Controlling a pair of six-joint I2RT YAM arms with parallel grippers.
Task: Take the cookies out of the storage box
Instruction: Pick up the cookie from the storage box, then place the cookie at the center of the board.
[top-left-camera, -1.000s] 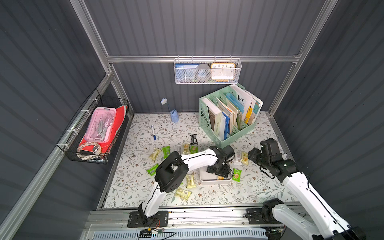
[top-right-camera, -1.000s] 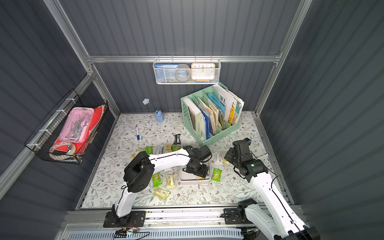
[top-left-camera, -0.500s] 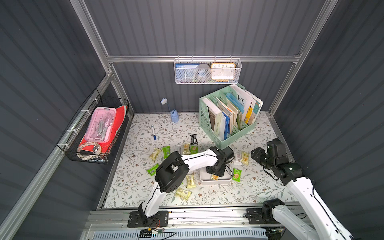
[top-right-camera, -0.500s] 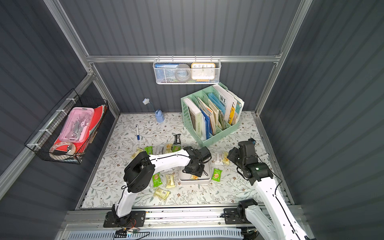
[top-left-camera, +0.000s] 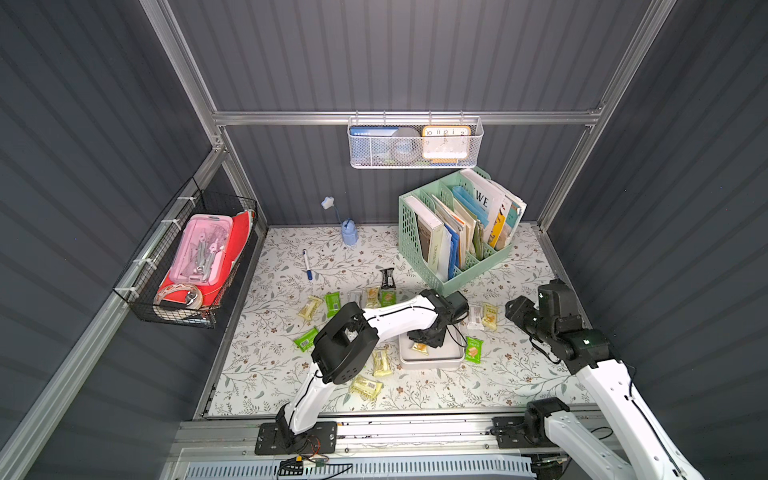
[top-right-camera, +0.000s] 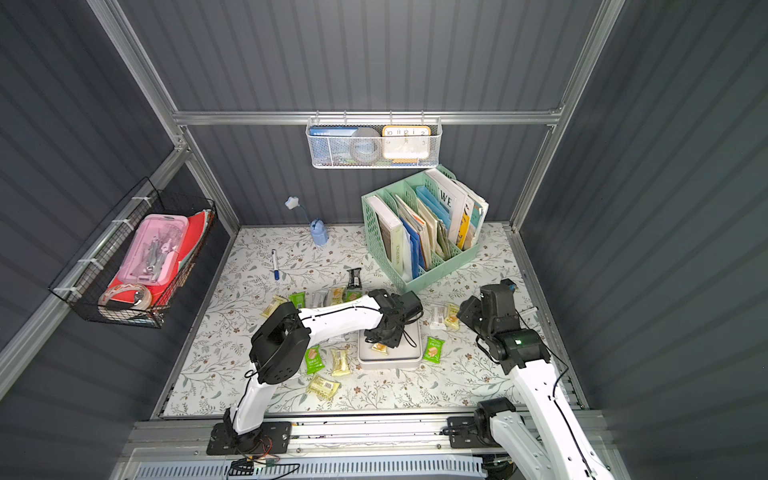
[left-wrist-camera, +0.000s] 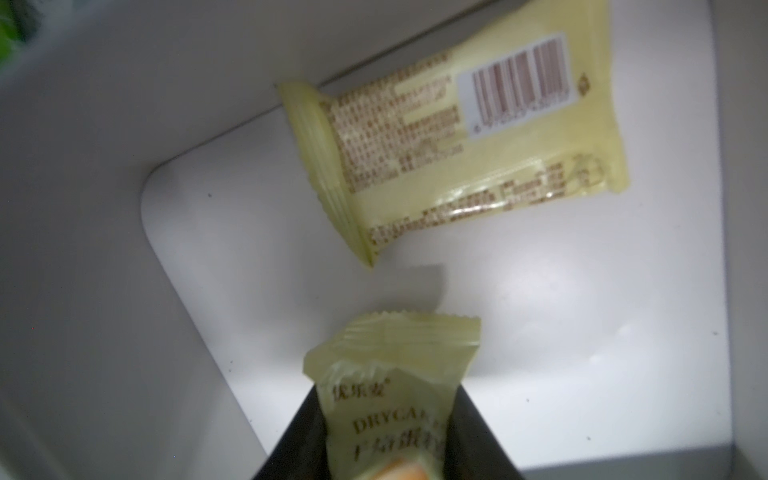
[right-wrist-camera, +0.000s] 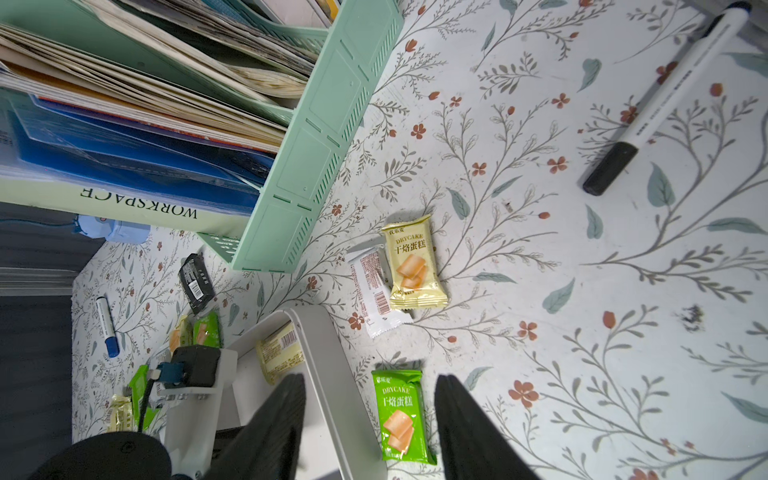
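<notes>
Where its jaws gaped a second ago, the left gripper (left-wrist-camera: 384, 415) now pinches a yellow cookie (left-wrist-camera: 390, 357) inside the box (left-wrist-camera: 104, 249); the right gripper (right-wrist-camera: 370, 380) hangs wide open near a green cookie (right-wrist-camera: 401, 415) outside.

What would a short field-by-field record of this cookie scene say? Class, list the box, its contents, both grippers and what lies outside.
storage box: white tray on the floral table
inside box: two pale yellow cookies, the held packet and the loose packet
left gripper: inside the box, shut on the held packet
right gripper: open, holding nothing, facing the green packet on the table beside the box
outside box: other packets scattered on the table
</notes>
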